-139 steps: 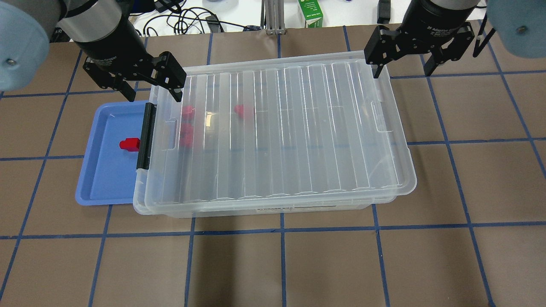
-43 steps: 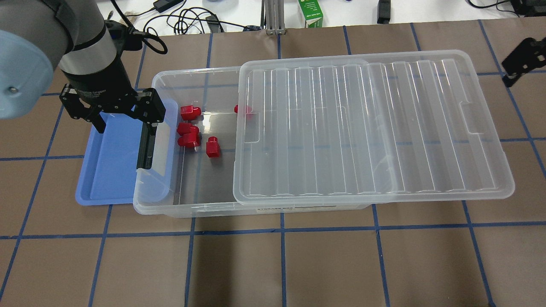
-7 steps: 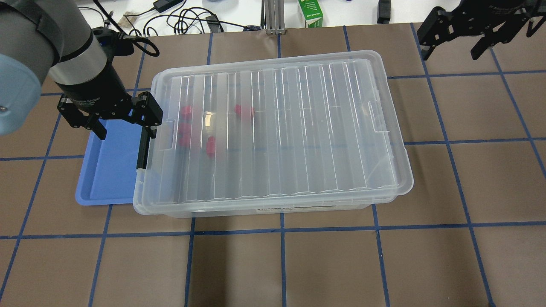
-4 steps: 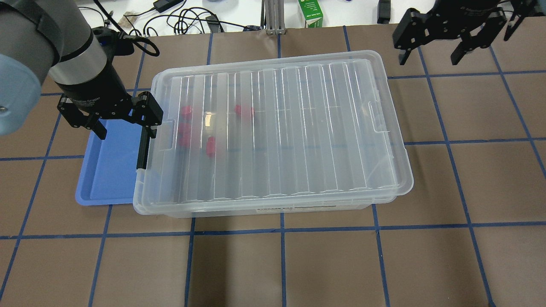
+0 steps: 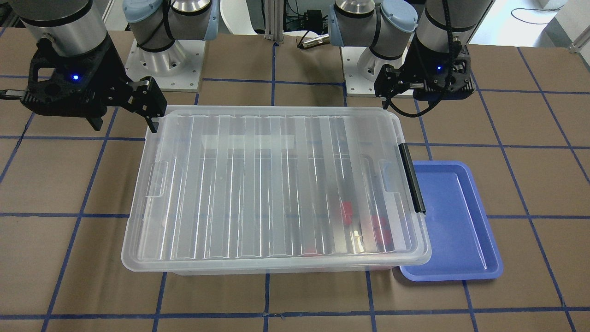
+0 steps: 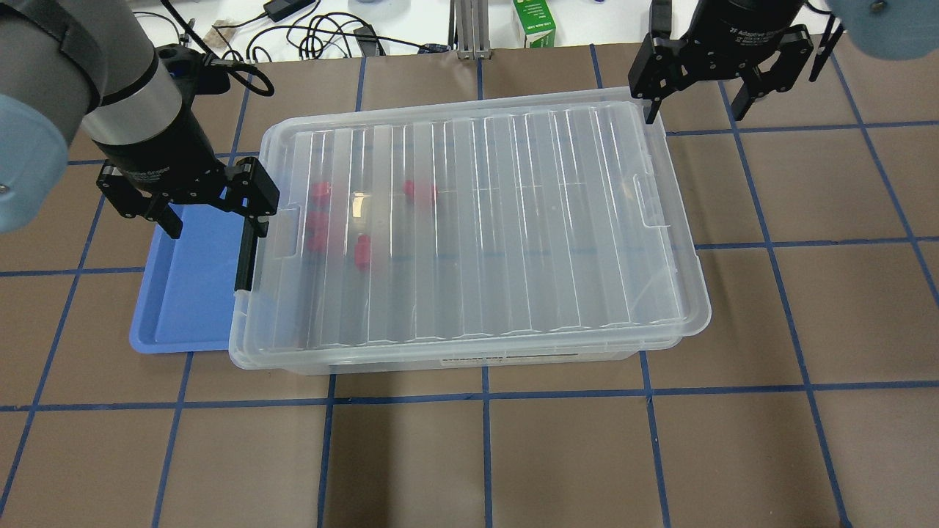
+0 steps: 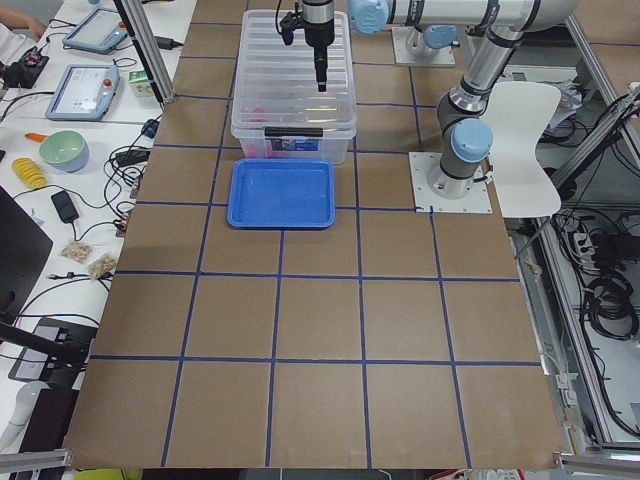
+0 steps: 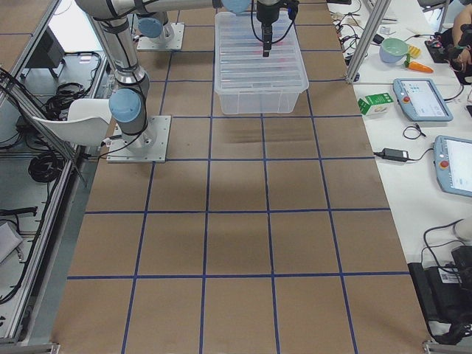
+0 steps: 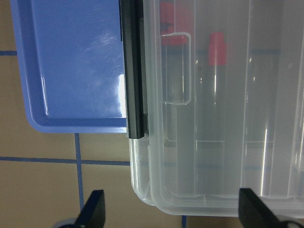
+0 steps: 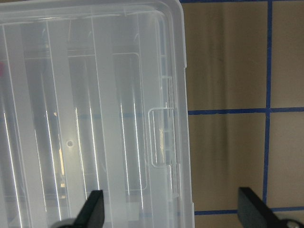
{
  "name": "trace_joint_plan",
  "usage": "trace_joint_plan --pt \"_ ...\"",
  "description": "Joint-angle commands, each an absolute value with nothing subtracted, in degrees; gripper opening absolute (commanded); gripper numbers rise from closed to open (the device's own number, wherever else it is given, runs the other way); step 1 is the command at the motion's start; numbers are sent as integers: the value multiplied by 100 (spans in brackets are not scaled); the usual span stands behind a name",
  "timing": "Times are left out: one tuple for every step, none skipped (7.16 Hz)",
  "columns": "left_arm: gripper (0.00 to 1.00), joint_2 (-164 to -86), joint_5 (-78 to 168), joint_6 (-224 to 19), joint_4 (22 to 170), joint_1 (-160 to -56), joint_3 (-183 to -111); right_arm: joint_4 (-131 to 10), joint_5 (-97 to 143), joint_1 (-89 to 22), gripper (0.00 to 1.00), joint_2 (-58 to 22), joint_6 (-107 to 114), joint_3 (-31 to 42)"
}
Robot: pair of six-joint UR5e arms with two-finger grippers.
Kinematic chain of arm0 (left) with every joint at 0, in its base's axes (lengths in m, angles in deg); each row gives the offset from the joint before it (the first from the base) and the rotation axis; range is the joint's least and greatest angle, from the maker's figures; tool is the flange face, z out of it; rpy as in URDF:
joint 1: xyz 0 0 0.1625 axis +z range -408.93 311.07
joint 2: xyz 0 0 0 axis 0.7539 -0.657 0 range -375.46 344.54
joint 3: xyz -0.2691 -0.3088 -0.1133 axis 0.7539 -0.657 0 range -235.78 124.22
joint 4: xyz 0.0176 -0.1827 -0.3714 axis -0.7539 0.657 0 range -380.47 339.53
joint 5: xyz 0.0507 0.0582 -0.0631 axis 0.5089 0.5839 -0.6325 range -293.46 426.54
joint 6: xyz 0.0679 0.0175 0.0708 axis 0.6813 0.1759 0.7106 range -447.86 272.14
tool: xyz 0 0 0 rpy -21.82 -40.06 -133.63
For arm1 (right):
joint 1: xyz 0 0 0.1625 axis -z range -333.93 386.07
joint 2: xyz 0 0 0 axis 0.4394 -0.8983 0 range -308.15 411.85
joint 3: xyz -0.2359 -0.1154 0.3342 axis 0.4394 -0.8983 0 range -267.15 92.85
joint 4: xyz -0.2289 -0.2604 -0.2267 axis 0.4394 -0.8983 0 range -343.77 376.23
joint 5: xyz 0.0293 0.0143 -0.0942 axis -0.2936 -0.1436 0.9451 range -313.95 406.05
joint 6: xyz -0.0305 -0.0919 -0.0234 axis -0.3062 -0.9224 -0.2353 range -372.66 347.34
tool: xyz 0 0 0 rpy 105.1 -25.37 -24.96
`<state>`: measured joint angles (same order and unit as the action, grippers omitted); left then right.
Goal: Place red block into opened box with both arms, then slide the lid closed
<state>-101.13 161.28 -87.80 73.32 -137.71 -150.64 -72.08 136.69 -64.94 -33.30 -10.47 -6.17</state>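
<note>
brown gridded worktop [image 6: 513,455]; lid [image 6: 513,220] shut over box [image 6: 411,363], red blocks [image 6: 362,253] enclosed beneath; left pincer [image 6: 215,226] and right pincer [image 6: 693,111] spread apart, holding nothing, flanking opposite ends, seemingly free to withdraw

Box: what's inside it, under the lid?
Through the translucent lid, blurred red blocks lie inside the box near the black latch; their exact count and poses are unclear.

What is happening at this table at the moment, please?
The lid covers the box, with several red blocks showing through it near the black latch. The blue tray lies beside that end. Neither arm holds anything: the left gripper hangs open over the latch end, the right gripper open by the opposite end.
</note>
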Motion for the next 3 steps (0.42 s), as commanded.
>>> trace_joint_plan --pt "100 -10150 16129 -8777 7322 -13752 -15061 -7210 13684 -6499 100 -3332 -1038 -612" --pt "100 -10168 16129 -8777 7322 -13752 -15061 -7210 13684 -6499 100 -3332 -1037 -612" --pt "100 -10151 16129 -8777 7331 -13752 -15061 -7210 13693 -6499 100 -3332 -1037 -603"
